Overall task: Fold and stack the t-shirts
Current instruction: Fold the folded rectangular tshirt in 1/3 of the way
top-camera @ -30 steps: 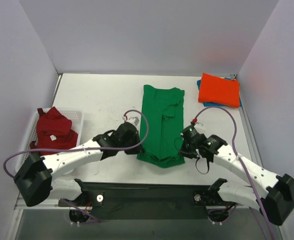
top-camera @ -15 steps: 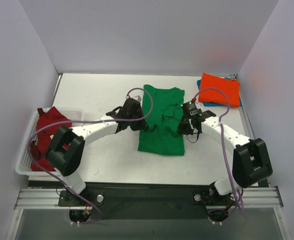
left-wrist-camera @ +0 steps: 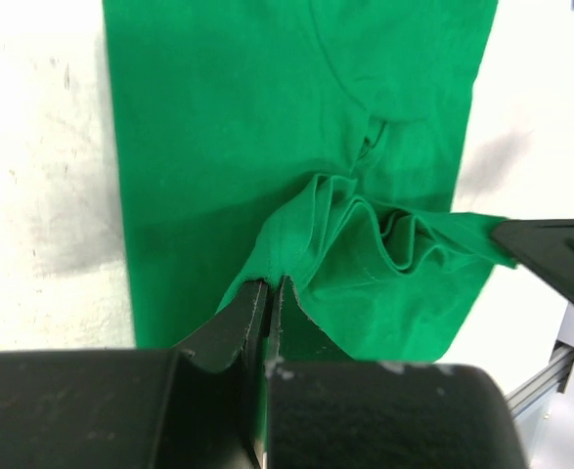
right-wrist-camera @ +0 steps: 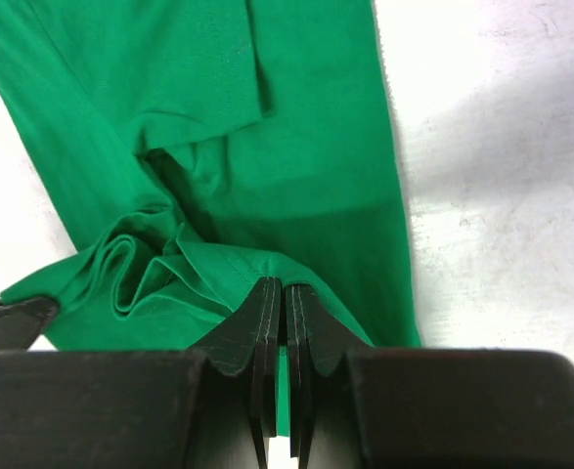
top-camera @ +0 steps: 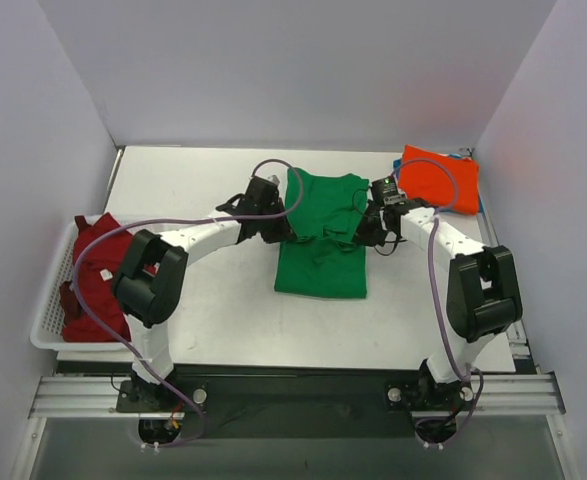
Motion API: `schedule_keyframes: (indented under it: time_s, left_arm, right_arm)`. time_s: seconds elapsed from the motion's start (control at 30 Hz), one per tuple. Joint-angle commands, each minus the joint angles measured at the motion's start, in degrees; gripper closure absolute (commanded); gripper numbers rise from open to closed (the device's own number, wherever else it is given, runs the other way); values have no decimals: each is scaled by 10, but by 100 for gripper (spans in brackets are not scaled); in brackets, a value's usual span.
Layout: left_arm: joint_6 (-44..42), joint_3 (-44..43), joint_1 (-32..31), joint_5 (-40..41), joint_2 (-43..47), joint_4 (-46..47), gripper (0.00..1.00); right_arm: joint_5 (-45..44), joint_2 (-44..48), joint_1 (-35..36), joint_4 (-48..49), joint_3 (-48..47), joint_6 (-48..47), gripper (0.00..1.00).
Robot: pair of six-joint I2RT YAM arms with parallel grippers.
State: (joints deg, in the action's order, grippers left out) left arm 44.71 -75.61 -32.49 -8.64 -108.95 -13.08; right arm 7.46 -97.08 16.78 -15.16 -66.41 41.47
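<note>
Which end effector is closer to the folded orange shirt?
Right. The right end effector grips the green shirt near the orange shirt; the left end effector holds its far side.

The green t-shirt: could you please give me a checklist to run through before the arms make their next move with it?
1. Grip of the left pincer on the green t-shirt: ok, shut on its edge.
2. Grip of the right pincer on the same shirt: ok, shut on it.
3. Lifted cloth taut between the two pincers: not ok, it sags in folds.
4. Lower layer lying flat on the table: ok.
5. Gap to the orange-red t-shirt: ok, the two lie apart.
6. Held edge lined up with the far edge: cannot tell.
</note>
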Motion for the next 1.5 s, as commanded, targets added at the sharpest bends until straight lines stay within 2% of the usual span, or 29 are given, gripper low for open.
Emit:
schedule_keyframes:
  time_s: [0.0,0.27,0.77,0.83,0.9,0.93,1.0,1.03,1.1,1.17,1.23,1.37,1.4,1.47]
  left_arm:
    - [-10,-41,12,-16,-7,16,100]
    - [-18,-64,26,-24,-21,10,100]
    - [-29,-124,52,-57,-90,5,100]
    - [-31,-121,53,-52,-87,7,93]
    - [-36,-122,57,-52,-87,11,86]
    - [-37,-124,59,-54,-88,13,73]
    - [-44,-131,66,-61,-87,14,55]
    - [-50,-132,69,-66,-84,16,42]
    - [-57,-129,71,-67,-73,15,35]
    - [-64,-116,71,-56,-51,14,32]
    - [-60,-100,67,-52,-29,23,33]
    - [-52,-71,50,-52,-17,37,58]
    - [-51,-73,45,-52,-20,39,66]
    - [-49,-86,31,-59,-40,42,72]
  right_arm:
    - [19,-7,-15,-6,-25,-11,100]
    - [28,-3,-44,2,-26,-12,100]
    - [69,-68,-89,16,-61,-26,100]
    - [77,-79,-93,16,-68,-31,97]
    - [87,-88,-98,17,-81,-38,88]
    - [89,-90,-100,17,-86,-44,84]
    - [97,-95,-104,14,-104,-48,73]
    - [99,-96,-106,11,-110,-54,69]
    - [93,-88,-106,0,-116,-61,60]
    - [70,-76,-105,-3,-111,-70,55]
    - [50,-57,-100,-7,-99,-75,55]
    - [1,-23,-69,-11,-72,-84,56]
    - [-5,-23,-59,-11,-70,-89,61]
    - [-17,-36,-34,-11,-75,-95,67]
